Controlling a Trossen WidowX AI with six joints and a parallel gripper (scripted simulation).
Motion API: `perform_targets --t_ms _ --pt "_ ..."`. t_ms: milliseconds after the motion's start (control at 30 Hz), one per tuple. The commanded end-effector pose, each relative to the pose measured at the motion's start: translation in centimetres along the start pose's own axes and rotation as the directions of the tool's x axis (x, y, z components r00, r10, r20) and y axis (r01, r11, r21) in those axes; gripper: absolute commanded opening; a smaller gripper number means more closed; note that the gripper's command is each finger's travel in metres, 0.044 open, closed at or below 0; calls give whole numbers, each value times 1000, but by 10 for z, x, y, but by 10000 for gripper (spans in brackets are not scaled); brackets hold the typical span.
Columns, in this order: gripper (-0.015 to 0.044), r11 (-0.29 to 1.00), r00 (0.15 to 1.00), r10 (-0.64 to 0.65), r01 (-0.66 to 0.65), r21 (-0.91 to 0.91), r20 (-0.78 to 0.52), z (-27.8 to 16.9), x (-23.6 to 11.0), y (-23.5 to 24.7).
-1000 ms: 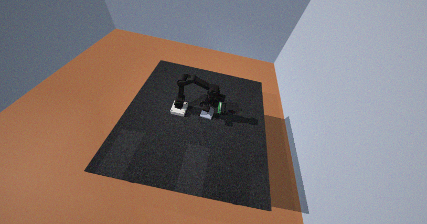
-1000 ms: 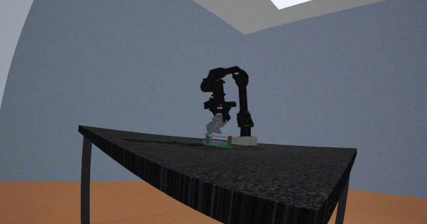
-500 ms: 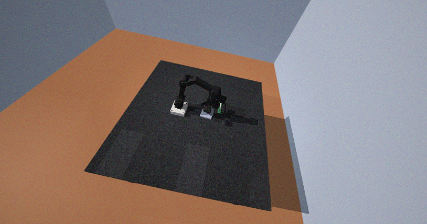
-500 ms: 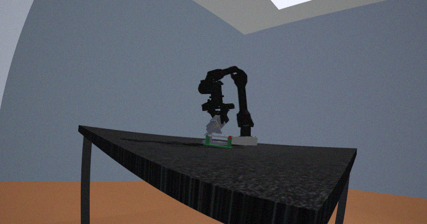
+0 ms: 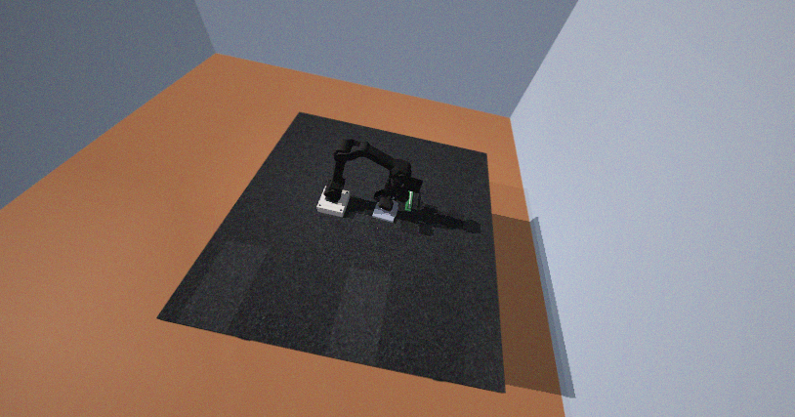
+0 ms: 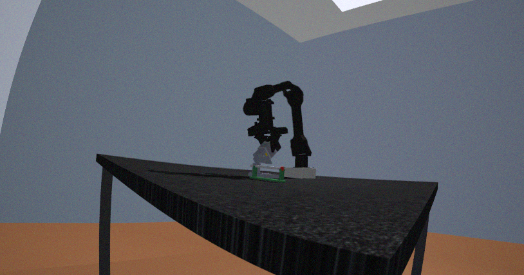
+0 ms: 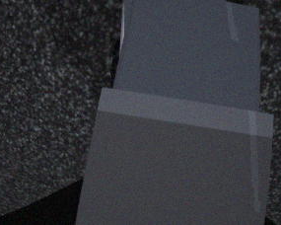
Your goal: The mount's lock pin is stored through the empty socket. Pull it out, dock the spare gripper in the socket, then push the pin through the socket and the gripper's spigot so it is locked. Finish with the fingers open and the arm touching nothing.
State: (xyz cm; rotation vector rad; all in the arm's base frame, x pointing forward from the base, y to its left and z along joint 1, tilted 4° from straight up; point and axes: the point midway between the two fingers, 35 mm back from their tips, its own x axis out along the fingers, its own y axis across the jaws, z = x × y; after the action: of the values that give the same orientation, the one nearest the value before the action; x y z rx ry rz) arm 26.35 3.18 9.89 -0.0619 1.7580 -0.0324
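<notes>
On the dark table (image 6: 329,214), read left to right in the exterior view, the first thing met is the green tray (image 6: 267,178) with the lock pin (image 6: 269,169) lying flat along it, its red head (image 6: 282,169) at the 3 o'clock end. Directly above the tray hangs the gripper (image 6: 268,141), closed on the spare gripper (image 6: 264,154), a grey block held tilted, its top leaning toward 1 o'clock and its lower end pointing toward 7 o'clock. To the right stands the arm's white base block (image 6: 300,172).

From the top view the same order holds differently: the white base at the left, then the pale mount (image 5: 384,211) with the arm's wrist over it, then the green tray at 3 o'clock of the mount, just beside it. The socket itself is hidden under the wrist, so whether the spigot has entered cannot be told.

The wrist view is filled by the held grey body (image 7: 181,140), its long axis running from 6 o'clock up to 12 o'clock, with the mount's bluish socket just beyond its end at the top; the black fingers show at the bottom corners.

The relation that matters, as I judge it: the mount lies below and to the left of the held part, toward 7 o'clock in the exterior view, along the part's tilted axis. The socket is tilted too, so the part likely needs to keep its tilt and slide in along that axis. The pin, out of the socket and parked near, waits for the locking step.
</notes>
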Motion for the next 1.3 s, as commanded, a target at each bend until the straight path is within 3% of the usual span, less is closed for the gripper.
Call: perform_targets --t_ms 0,433,1267 --pt "105 1000 1000 0 0 0 2 0 0 0" --pt "440 1000 1000 0 0 0 2 0 0 0" --pt "440 1000 1000 -6 5 -15 -17 -40 -20 0"
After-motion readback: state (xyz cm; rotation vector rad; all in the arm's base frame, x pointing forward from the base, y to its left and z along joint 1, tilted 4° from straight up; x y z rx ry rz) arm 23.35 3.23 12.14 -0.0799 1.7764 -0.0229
